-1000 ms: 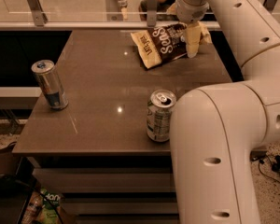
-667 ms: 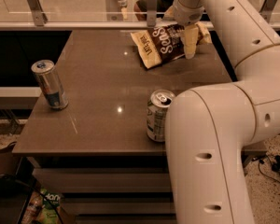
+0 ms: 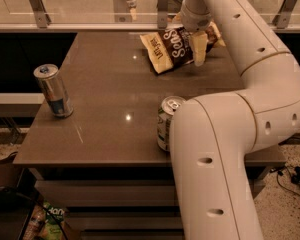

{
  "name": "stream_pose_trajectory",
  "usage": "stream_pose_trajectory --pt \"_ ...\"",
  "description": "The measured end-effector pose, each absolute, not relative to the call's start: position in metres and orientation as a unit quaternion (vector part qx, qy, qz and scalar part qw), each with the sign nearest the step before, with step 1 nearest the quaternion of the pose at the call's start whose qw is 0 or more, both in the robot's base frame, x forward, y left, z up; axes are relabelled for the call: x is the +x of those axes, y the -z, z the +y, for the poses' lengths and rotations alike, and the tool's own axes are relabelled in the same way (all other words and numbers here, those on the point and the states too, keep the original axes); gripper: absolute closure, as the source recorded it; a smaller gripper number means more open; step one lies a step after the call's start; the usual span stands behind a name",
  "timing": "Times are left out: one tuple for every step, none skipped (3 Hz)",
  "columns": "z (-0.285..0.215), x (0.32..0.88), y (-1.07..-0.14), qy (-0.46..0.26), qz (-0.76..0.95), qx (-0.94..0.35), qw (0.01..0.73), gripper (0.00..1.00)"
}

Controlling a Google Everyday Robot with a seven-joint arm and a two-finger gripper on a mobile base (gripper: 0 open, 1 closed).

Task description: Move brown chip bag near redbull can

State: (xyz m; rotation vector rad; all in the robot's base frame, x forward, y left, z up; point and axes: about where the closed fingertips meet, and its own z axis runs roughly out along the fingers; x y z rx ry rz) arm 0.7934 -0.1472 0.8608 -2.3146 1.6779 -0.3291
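The brown chip bag (image 3: pixel 167 51) lies at the far right of the table, dark brown with white lettering and cream ends, its left end tilted toward me. My gripper (image 3: pixel 198 51) reaches down onto the bag's right part, covering it there. The redbull can (image 3: pixel 54 90) stands upright near the table's left edge, well apart from the bag.
A pale green-white can (image 3: pixel 166 121) stands near the front edge, partly hidden by my arm (image 3: pixel 215 159). The brown table (image 3: pixel 105 84) has a glass railing with metal posts (image 3: pixel 35 4) behind it. Clutter lies on the floor at the lower left.
My arm's near segment has swung left. The gripper has stayed on the bag, and the bag and both cans have not moved.
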Motion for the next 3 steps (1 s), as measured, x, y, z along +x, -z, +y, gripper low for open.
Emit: stream_pose_trajectory --pt "-0.1457 0.7971 -0.8581 0.116 0.577 -0.797 0.135 0.18" --pt "-0.1439 0.8006 -0.8547 0.117 0.577 -0.797 0.137 0.41" --pt "-0.1424 0.8035 -0.8513 0.118 0.576 -0.797 0.139 0.65"
